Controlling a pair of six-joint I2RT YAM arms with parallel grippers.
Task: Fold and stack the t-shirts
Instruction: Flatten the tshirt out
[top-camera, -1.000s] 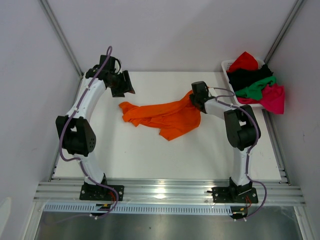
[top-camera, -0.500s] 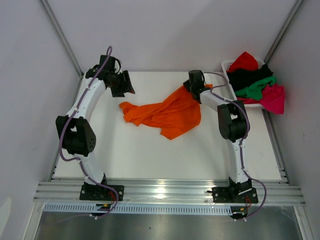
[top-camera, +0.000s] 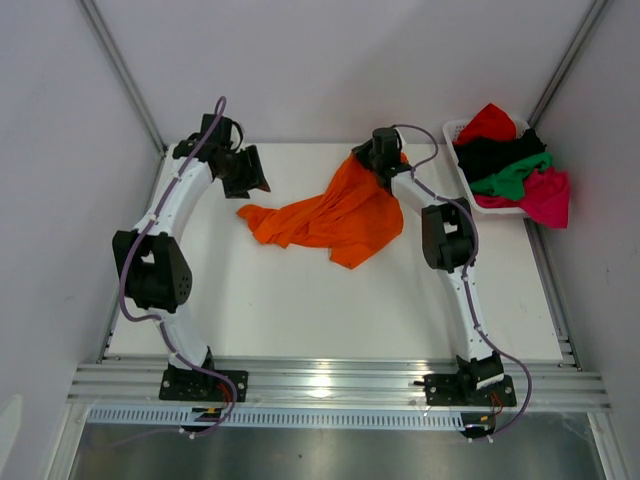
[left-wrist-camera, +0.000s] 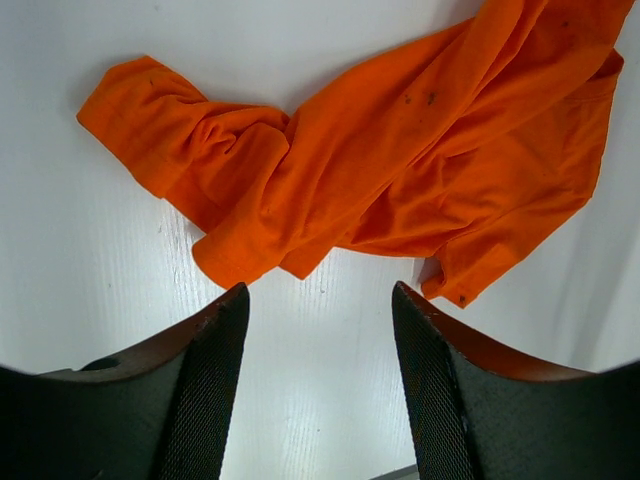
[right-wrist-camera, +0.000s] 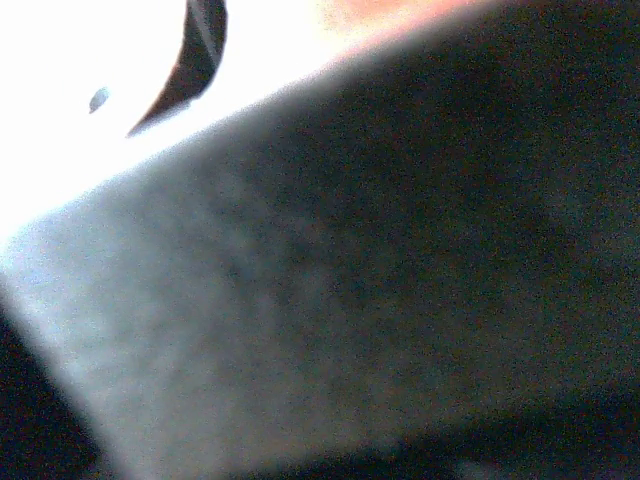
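Note:
A bright orange t-shirt (top-camera: 335, 215) lies crumpled across the back middle of the table, and its right end is pulled up to my right gripper (top-camera: 373, 157). That gripper is shut on the cloth and holds it raised near the table's back edge. The right wrist view is a dark blur. My left gripper (top-camera: 252, 172) is open and empty, hovering just beyond the shirt's left end. In the left wrist view its fingers (left-wrist-camera: 215, 350) frame bare table below the orange t-shirt (left-wrist-camera: 400, 150). Red (top-camera: 488, 122), black (top-camera: 495, 152), green (top-camera: 512, 178) and magenta-pink (top-camera: 548, 195) t-shirts are piled in the basket.
The white slatted basket (top-camera: 452, 130) stands at the back right corner of the white table (top-camera: 300, 310). Grey walls close in the back and both sides. An aluminium rail (top-camera: 330, 380) carrying the arm bases runs along the near edge.
My right gripper has moved back and to the left, lifting the right end of the orange t-shirt with it. The left arm has barely moved.

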